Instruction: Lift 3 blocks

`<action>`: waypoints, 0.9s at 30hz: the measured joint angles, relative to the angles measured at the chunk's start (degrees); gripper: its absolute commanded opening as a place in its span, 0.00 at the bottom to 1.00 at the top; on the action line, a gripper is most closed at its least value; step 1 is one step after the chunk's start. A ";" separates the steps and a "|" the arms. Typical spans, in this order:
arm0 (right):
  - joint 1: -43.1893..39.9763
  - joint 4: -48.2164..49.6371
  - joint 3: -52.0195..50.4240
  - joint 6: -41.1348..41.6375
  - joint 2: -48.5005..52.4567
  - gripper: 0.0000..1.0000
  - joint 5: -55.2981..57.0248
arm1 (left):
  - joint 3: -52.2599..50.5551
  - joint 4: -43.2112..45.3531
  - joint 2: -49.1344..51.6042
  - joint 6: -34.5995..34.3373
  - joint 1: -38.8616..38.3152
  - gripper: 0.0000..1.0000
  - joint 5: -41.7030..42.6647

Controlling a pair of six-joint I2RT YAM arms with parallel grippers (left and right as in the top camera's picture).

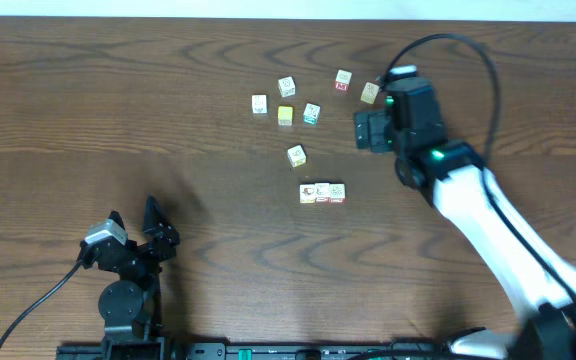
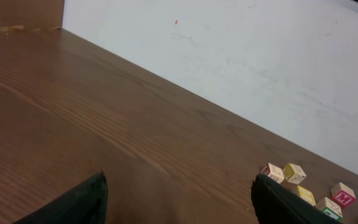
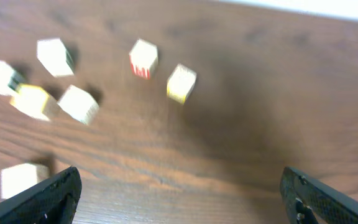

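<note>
The three blocks (image 1: 323, 192) lie in a tight row on the dark wooden counter (image 1: 118, 100), side by side and touching, a little right of the middle and nearer than the rest of the cubes. Each has a cream top with small red marks. Nothing grips or touches them. Just beyond the row, slightly to the left, sits a lone pale cube (image 1: 296, 155). Farther off a loose cluster is spread out: a yellow cube (image 1: 285, 115) with a teal-marked cube (image 1: 311, 113) just to its right, two more pale cubes, one just beyond the yellow cube and one a little to its left, then a red-marked cube (image 1: 343, 80) and a tan cube (image 1: 370, 93) at the far right. The right fingers (image 1: 368, 130) hang over the counter at the right edge of that cluster, just near of the tan cube and to the far right of the row. In the right wrist view these fingers (image 3: 48, 196) stand spread wide with bare wood between them, holding nothing. That view is blurred, and the red-marked cube (image 3: 145, 58) and the tan cube (image 3: 181, 82) lie ahead of them. The left fingers (image 1: 155, 212) sit at the near left, well apart from every cube. In the left wrist view they (image 2: 86, 199) are also spread wide and empty, with a few cubes small at the lower right and a white wall (image 2: 260, 62) beyond the counter's far edge.
</note>
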 measured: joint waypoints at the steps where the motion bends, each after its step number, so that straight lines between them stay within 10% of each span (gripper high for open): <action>1: 0.00 -0.17 0.00 0.02 -2.47 0.99 0.02 | 0.00 0.00 0.00 0.00 0.00 0.74 0.02; 19: -0.83 -14.14 -0.39 -0.22 -39.52 0.99 0.37 | 0.04 -0.15 0.00 0.00 0.00 0.74 0.37; 27: -11.17 -0.24 -12.66 -4.98 -56.33 0.99 -4.13 | 0.07 -0.20 0.00 0.00 0.00 0.74 0.39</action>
